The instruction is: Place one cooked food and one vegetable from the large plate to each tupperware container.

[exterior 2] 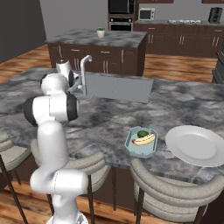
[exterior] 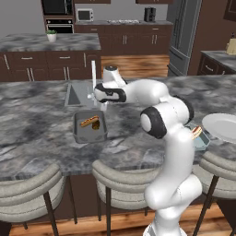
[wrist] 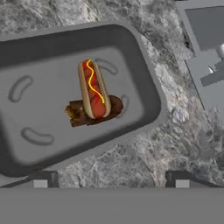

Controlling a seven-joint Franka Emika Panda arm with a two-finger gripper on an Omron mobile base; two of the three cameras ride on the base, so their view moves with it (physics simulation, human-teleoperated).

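Hovering: gripper (wrist: pixel 109 178) above grey tub's right side, toward sink end, tips well apart, nothing btwn them; hand seen by the sink in left base view.
Grey tub (wrist: pixel 144 78): rect. w/ rounded corners, on marble counter (exterior: pixel 37 124) just in front of sink.
Grey tub contents: hot dog (wrist: pixel 92 89) w/ yellow squiggle, lying across a dark brown lump (wrist: pixel 78 113), touching it; lump's kind can't tell.
Blue-green tub (exterior 2: pixel 129 148): octagonal, near counter's front edge, well apart from grey tub.
Blue-green tub contents: sausage in bun (exterior 2: pixel 144 139) plus dark green roundish veg (exterior 2: pixel 142 133) just behind it, touching.
Large plate (exterior 2: pixel 194 145): white, round, just beside blue-green tub on its right.
Sink (exterior 2: pixel 116 86): steel basin w/ faucet (exterior 2: pixel 84 74), behind grey tub.
Stools (exterior: pixel 27 191): row along counter's front.
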